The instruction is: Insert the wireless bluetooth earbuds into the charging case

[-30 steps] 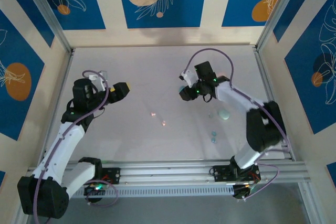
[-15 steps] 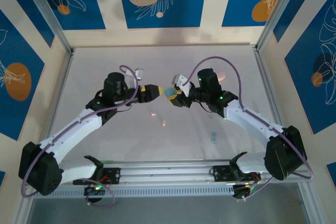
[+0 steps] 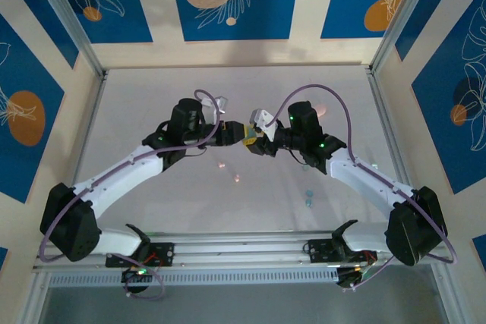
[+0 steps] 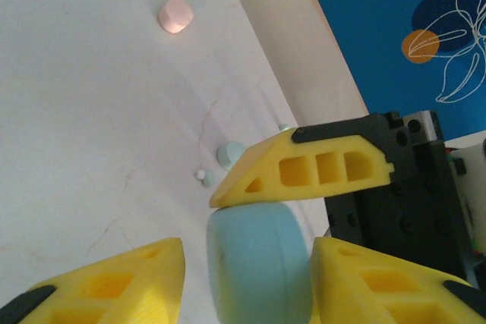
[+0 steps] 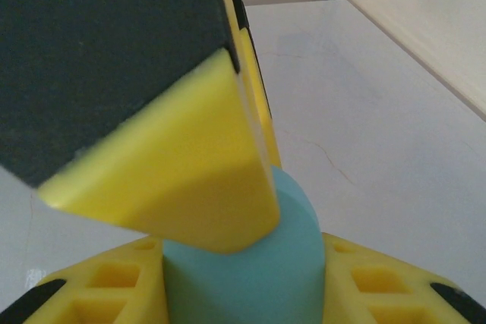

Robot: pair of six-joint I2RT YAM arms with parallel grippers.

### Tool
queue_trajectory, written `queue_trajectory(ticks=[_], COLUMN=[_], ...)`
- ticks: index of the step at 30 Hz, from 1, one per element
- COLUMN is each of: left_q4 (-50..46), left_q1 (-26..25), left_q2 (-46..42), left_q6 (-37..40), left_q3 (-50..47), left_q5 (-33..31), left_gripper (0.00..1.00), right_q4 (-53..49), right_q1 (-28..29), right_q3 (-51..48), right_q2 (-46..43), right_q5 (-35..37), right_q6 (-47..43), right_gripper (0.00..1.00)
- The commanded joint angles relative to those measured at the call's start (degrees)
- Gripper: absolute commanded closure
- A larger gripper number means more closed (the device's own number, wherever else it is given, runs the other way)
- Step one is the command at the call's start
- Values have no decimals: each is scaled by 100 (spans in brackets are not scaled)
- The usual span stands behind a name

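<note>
Clamping smooth teal pebble-shaped charging case (image 4: 258, 263), yellow jaws of right gripper (image 5: 243, 263), left gripper (image 4: 247, 257) jaws narrow around it, grip unclear, pink case (image 4: 175, 14) in left wrist view.

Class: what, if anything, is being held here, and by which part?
The right gripper clamps the teal charging case across two opposite sides. The left gripper flanks its other sides; whether it grips cannot be told.

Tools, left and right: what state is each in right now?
Left tool: open, straddling the teal charging case, with a gap on one side.
Right tool: closed on the same case.
</note>
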Motion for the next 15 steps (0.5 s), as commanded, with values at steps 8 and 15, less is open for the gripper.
queue_trajectory(ticks=[8,15], left_q4=[-256,293], left_q1=[-153,-145], left_q2=[249,53], left_q6=[109,-600], left_q3=[341,133], left_q5=[-100,-209], left_gripper=[77,93], right_q4=[201,850], right_q1=[146,122], right_q3=[-82,-572], right_q2=[-257,-869], right_q5=[446,970], right_q6=[83,326], right_gripper=[66,55])
